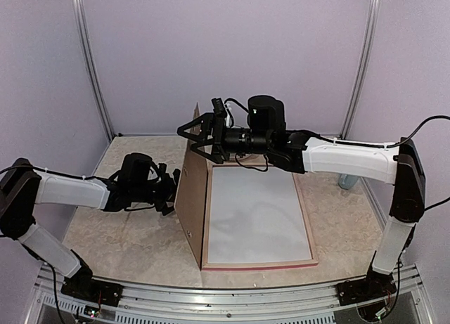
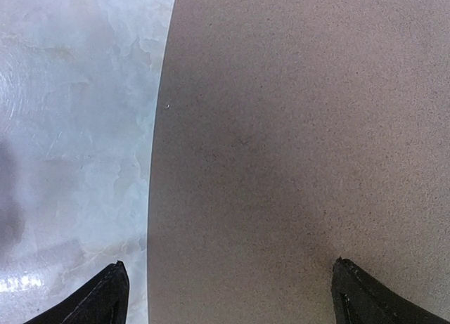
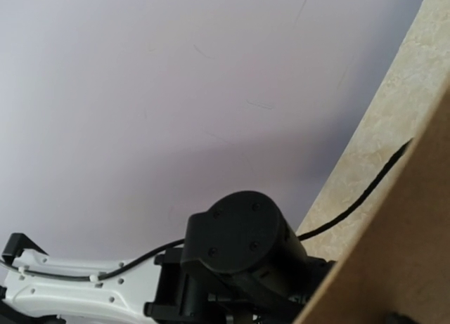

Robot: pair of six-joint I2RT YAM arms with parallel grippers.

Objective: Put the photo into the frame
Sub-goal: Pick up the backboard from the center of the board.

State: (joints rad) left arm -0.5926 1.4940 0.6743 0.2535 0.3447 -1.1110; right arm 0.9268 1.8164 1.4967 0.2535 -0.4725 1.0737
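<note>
Left tool (image 1: 171,194) and right tool (image 1: 188,138) gape empty beside the upright board (image 1: 191,204) (partly hiding the frame (image 1: 305,218))

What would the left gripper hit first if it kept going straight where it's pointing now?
Most likely the upright brown backing board: it fills the wrist view straight ahead of the open left gripper. How close it stands is unclear.

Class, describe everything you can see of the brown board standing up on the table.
The brown board is a thin rectangle, speckled like fibreboard, its outer face plain. It stands almost upright on one long edge, along the left side of the flat-lying frame. The open right end effector is at its far upper corner; the open left end effector faces its outer side. Contact is unclear.
</note>
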